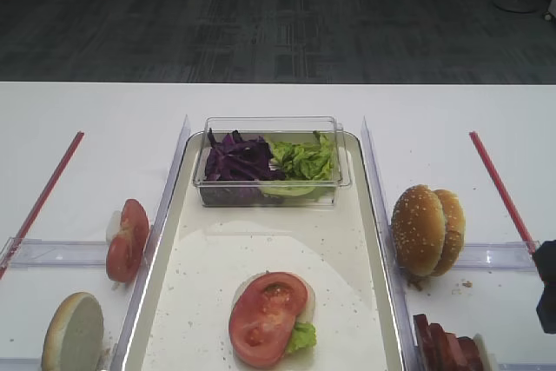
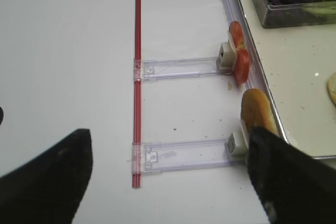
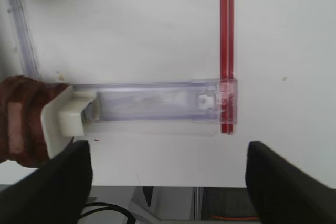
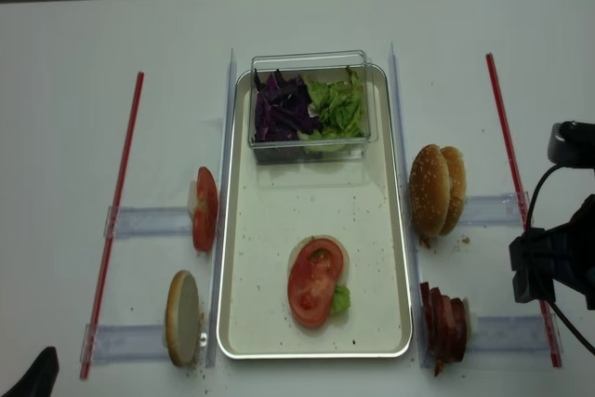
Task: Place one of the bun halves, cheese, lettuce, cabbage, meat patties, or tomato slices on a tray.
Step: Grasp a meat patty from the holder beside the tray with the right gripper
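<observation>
On the tray point(image 4: 244, 323), glossy red tomato slice point(image 4: 314, 282) over green lettuce point(image 4: 340, 300) — right gripper point(image 3: 168, 182) wide apart, empty, left gripper point(image 2: 168, 182) likewise.

Tray point(image 4: 244, 258) centred on table point(image 4: 65, 90); box point(image 4: 311, 141) at its far end holds cabbage point(image 4: 279, 109) left, lettuce point(image 4: 339, 107) right. Tomato slice point(image 4: 314, 282) lies near the tray's front, over lettuce. Left of tray: tomato slices point(image 4: 204, 208), bun half point(image 4: 181, 316) nearer; right: bun halves point(image 4: 437, 190), meat patties point(image 4: 444, 323) nearer.

No legible text, labels, brands, numbers or signs on anything
</observation>
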